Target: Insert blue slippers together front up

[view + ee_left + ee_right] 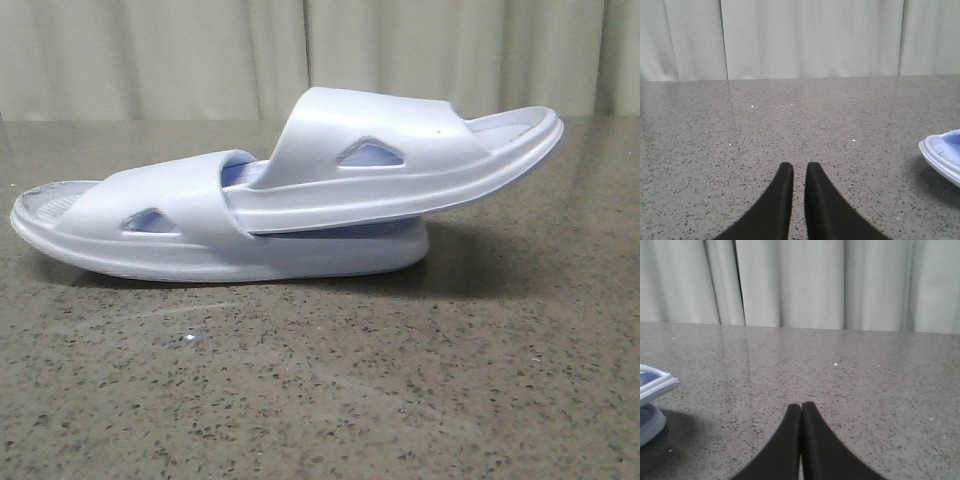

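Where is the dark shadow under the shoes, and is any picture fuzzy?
Front view: a soft shadow lies on the speckled grey stone table under the pale blue-white foam slippers, darkest beneath the raised upper one.
Right wrist view: a dark patch spreads beside the slipper edge.
Both wrist views look slightly soft.

Soft, even overhead light falls on the speckled table point(320, 400), with a faint sheen streak in front of the blue slippers point(290, 200) and a dull shadow beneath their raised end. Wrist views look slightly soft; dark fingers point(790, 450) lack detail.
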Robot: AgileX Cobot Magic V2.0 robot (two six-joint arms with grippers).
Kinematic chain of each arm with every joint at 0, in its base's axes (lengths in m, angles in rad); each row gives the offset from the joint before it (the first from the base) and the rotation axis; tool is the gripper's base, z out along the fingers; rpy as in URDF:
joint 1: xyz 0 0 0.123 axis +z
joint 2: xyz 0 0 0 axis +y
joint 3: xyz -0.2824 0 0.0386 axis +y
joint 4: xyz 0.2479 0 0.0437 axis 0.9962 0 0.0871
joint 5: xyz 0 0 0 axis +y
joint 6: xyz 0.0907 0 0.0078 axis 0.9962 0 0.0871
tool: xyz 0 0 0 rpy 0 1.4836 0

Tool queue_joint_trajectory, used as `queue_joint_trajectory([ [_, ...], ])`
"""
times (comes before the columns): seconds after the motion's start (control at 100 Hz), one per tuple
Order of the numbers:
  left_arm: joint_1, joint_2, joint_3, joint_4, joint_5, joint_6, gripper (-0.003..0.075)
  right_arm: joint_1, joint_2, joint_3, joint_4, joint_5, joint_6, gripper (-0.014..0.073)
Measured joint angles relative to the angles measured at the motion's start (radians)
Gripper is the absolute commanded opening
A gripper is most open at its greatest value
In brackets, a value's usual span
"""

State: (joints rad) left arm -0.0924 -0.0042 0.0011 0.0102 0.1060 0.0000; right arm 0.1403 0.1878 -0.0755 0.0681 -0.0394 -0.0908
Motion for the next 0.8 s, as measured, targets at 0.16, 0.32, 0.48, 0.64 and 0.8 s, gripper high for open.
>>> queue_joint_trajectory([
  [0.16, 0.0, 0.0, 0.0, 0.0, 0.0, 0.0, 0.0016, -0.058, -0.073, 0.042, -0.016, 0.017, 0.047, -0.0107],
  [0.32, 0.0, 0.0, 0.0, 0.0, 0.0, 0.0, 0.0016, -0.102, -0.15, 0.074, -0.039, 0.055, 0.079, -0.0107],
  [0.48, 0.0, 0.0, 0.0, 0.0, 0.0, 0.0, 0.0016, -0.118, -0.194, 0.084, -0.068, 0.082, 0.113, -0.0107],
  [0.64, 0.0, 0.0, 0.0, 0.0, 0.0, 0.0, 0.0016, -0.119, -0.197, 0.084, -0.068, 0.093, 0.13, -0.0107],
  [0.8, 0.0, 0.0, 0.0, 0.0, 0.0, 0.0, 0.0016, -0.119, -0.197, 0.084, -0.068, 0.101, 0.135, -0.0107],
])
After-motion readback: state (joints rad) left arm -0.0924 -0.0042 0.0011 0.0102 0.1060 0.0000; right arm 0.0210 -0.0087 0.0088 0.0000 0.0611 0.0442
